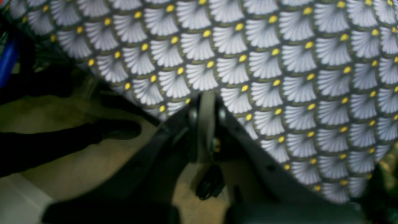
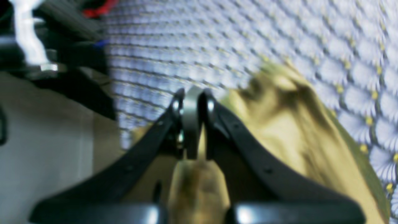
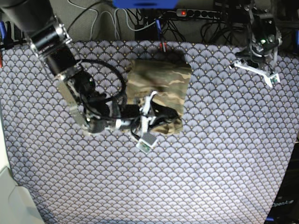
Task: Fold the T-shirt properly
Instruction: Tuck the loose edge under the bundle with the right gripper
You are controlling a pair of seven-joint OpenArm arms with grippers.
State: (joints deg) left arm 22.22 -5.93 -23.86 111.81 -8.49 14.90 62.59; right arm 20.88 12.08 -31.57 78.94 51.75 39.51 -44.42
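Gripping T-shirt (image 3: 161,86), right tool (image 3: 156,114), tablecloth (image 3: 210,163), cables (image 3: 140,21) behind

Right wrist view is smeared with blur; the T-shirt (image 2: 298,124) shows no clear fold edges, and the right gripper (image 3: 164,115) covers its near corner.

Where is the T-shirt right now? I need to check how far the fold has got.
In the base view the T-shirt lies bunched on the purple tablecloth, upper centre near the far edge, with the right gripper shut on its near edge.
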